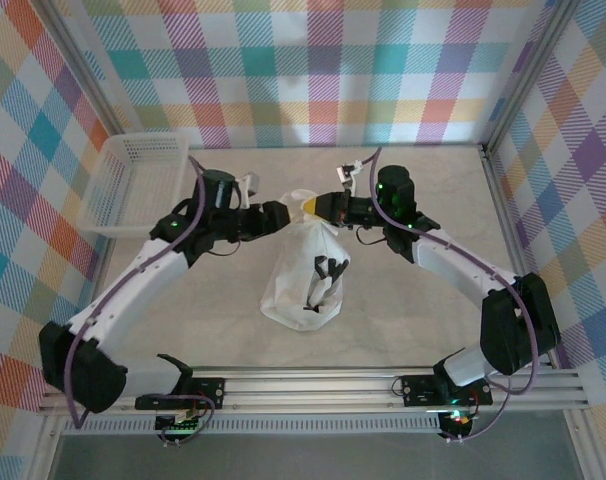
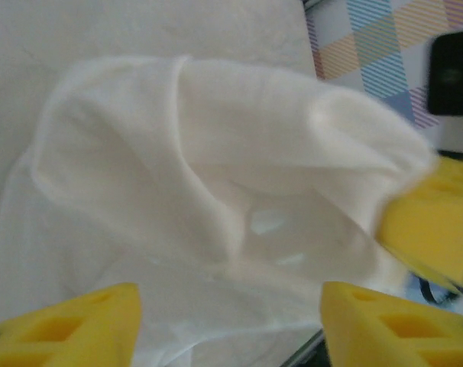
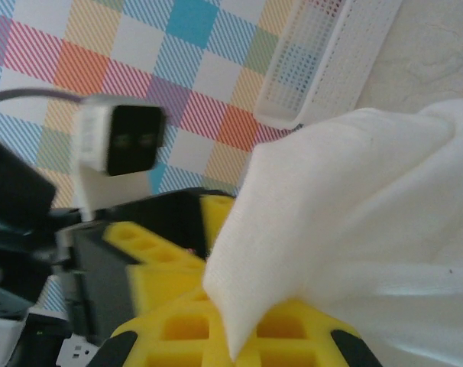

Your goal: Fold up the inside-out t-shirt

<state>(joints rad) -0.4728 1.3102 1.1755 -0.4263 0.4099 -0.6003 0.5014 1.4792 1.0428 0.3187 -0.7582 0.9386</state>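
A white mesh basket (image 1: 101, 190) sits at the table's left, well apart from the work. The left gripper (image 1: 281, 214), its fingers spread wide, faces the bunched top edge of the inside-out t-shirt (image 1: 305, 275). The shirt is gathered mid-table, dark print showing low down. The right gripper (image 1: 321, 207) is clamped on that edge. The left should probably close on a separate corner so both can draw the cloth flat. The left wrist view reveals the finger gap and the right wrist view the pinch. The top view places the shirt.

White arm links (image 1: 133, 285) with black joints (image 1: 508, 325), purple cables (image 1: 199, 190) looping alongside, and yellow, hollow-celled fingers (image 2: 63, 332).
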